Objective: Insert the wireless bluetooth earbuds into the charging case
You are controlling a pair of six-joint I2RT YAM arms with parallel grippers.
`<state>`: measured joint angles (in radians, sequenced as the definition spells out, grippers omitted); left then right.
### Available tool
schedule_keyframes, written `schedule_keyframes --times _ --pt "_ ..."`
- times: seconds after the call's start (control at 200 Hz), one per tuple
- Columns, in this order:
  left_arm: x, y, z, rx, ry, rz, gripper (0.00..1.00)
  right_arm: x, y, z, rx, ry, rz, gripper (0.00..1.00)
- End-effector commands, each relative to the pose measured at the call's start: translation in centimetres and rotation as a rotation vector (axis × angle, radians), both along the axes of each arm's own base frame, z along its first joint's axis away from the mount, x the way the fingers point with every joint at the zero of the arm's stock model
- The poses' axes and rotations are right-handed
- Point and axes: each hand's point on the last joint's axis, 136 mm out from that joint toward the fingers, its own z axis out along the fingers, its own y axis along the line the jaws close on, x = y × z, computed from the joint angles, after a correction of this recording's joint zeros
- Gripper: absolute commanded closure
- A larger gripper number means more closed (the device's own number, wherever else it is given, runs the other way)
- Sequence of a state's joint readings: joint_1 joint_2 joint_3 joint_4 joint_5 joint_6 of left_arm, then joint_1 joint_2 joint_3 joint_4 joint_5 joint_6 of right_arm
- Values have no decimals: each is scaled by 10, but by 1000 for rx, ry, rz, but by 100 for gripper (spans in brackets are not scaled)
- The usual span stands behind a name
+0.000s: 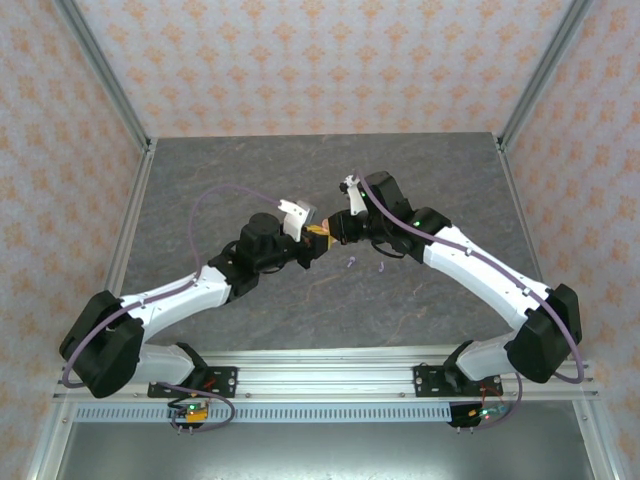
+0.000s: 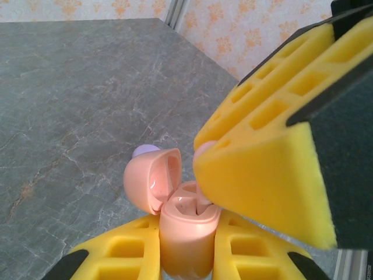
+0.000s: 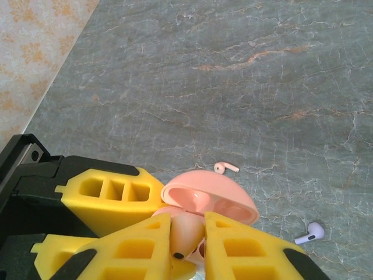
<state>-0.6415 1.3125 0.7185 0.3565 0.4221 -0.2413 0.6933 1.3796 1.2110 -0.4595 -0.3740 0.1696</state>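
My left gripper [image 2: 186, 226] is shut on the body of a salmon-pink charging case [image 2: 183, 242], which stands upright between the yellow fingers with its lid [image 2: 152, 181] swung open. My right gripper [image 3: 187, 224] is part open around a pink earbud [image 3: 185, 236] right over the case's open top, stem [image 2: 204, 198] reaching into a socket. The two grippers meet above the table's middle [image 1: 322, 238]. A second pink earbud [image 3: 226, 168] and a lilac earbud [image 3: 309, 233] lie loose on the table beyond the case.
The grey marbled tabletop [image 1: 420, 180] is bordered by patterned walls and metal posts. A small lilac piece [image 1: 350, 262] lies just in front of the grippers. A rounded lilac shape [image 2: 144, 151] peeks from behind the case lid.
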Motion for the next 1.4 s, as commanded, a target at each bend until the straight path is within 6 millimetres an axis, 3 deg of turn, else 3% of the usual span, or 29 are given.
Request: schedule_keyframes --times 0.0,0.265,0.385,0.506,0.716,1.061,1.271,1.397 --pt "9 -9 45 -60 -125 -19 99 -14 -1 -9 -41 59 39 82" --pt "9 -10 46 -50 -137 -29 99 -17 6 -15 -68 73 42 81" --pt "8 -9 46 -47 -143 -28 99 -14 3 -13 -73 63 18 74" --pt "6 -8 46 -48 -151 -30 99 -14 3 -5 -55 52 11 63" --pt "3 -7 45 -57 -163 -34 99 -15 8 12 6 36 12 53" --pt "0 -7 43 -68 -196 -46 99 -16 8 44 96 -10 -10 50" --pt "-2 -5 34 -35 -205 -48 99 -15 -6 69 120 -76 -69 50" --pt "-2 -2 35 -28 -216 -34 99 -12 -17 69 91 -91 -118 50"
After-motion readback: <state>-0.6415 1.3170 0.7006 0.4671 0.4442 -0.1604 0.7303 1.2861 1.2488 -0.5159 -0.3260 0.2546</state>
